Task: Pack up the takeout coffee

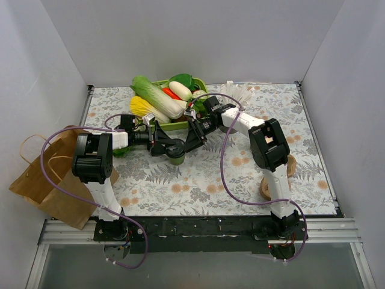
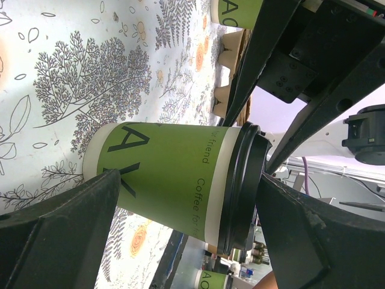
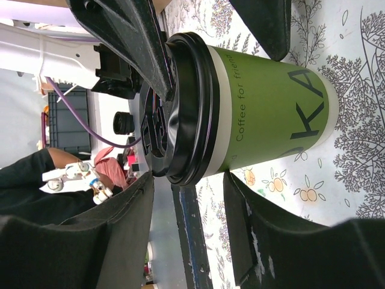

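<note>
My left pincer [image 2: 189,180] gapes wide, right pincer [image 3: 189,180] narrower, grip unclear; both flank upright takeout coffee [image 1: 175,158], one left of it, other right, equally near.

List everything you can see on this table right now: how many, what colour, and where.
cup: one, green with black lid, upright at table centre
tray: one, green, back centre
vegetables: several, green, yellow, white and red, piled in the tray
bag: one, brown paper, left edge
carrier: one, brown cardboard, right side
second cup: at least one, green, beside the carrier
cloth: one, white with fern print, covering the table
left gripper: one, black, open, at the cup from the left
right gripper: one, black, jaws apart, at the cup from the right
</note>
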Robot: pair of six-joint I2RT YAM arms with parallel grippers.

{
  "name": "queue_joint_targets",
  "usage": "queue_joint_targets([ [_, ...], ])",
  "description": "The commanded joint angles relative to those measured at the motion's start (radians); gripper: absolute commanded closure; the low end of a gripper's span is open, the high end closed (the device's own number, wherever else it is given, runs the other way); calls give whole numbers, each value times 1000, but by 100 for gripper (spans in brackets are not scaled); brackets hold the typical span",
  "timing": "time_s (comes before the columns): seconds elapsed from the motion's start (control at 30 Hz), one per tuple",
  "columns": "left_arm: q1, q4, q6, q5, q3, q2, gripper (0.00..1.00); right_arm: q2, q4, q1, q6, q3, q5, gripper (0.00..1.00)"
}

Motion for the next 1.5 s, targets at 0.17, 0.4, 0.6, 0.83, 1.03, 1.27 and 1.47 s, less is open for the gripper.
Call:
queue_joint_targets([
  [0.17, -1, -13, 32, -95, -2, 32, 11, 77, -46, 10, -58, -23, 175, 48],
  [0.4, -1, -12, 27, -93, -2, 40, 10, 93, -30, 10, -37, -24, 164, 49],
  [0.6, -1, -7, 17, -98, -13, 49, 11, 103, 9, 7, 27, -53, 124, 50],
  [0.83, 6, -15, 14, -96, -14, 55, 11, 109, 75, 5, 113, -107, 38, 48],
  [1.03, 7, -29, 21, -83, 3, 59, 11, 94, 64, 7, 61, -55, 13, 43],
  [1.27, 7, 13, 24, -3, 50, 5, 7, 47, 44, 5, -17, 87, -21, 27],
  [1.47, 7, -4, 24, 25, 101, -6, 6, -15, 33, -5, -23, 42, 2, 24],
])
